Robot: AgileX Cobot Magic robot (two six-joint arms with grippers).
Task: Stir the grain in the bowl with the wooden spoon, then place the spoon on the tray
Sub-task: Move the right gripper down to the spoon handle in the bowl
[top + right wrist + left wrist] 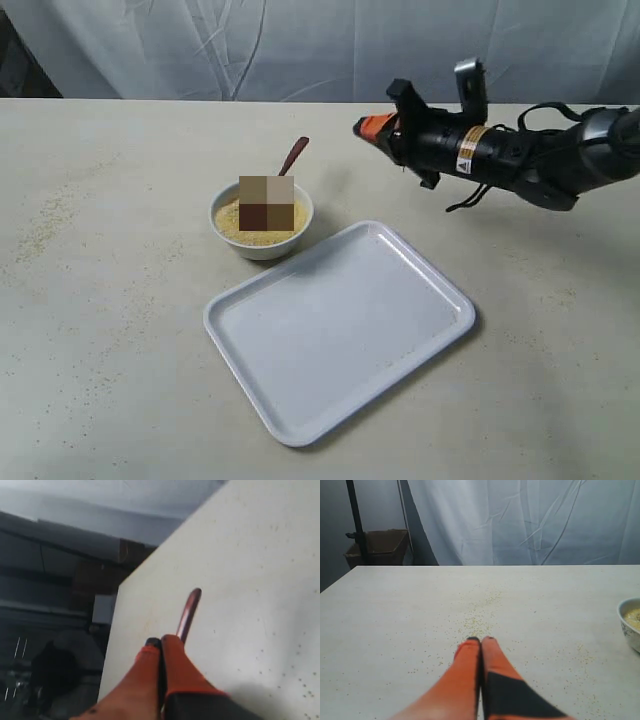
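A small white bowl (pixel 262 244) of golden grain (pixel 228 218) stands left of centre. The dark wooden spoon (pixel 294 155) leans in it with its handle pointing up and right; a blurred patch hides its head. The white tray (pixel 340 325) lies empty in front of the bowl, to the right. My right gripper (pixel 364 127) hovers shut a short way right of the handle tip, not touching it. In the right wrist view, the handle (pixel 190 607) shows just beyond the shut gripper (pixel 160 641). My left gripper (pixel 481 640) is shut and empty over bare table, with the bowl (pixel 629 630) at that frame's edge.
Loose grains are scattered on the table (pixel 50 220), with a patch ahead of the left gripper (pixel 480 617). A white curtain hangs behind the table. A brown box (pixel 380 545) stands off the table's far corner, and the table edge (pixel 115 630) shows in the right wrist view.
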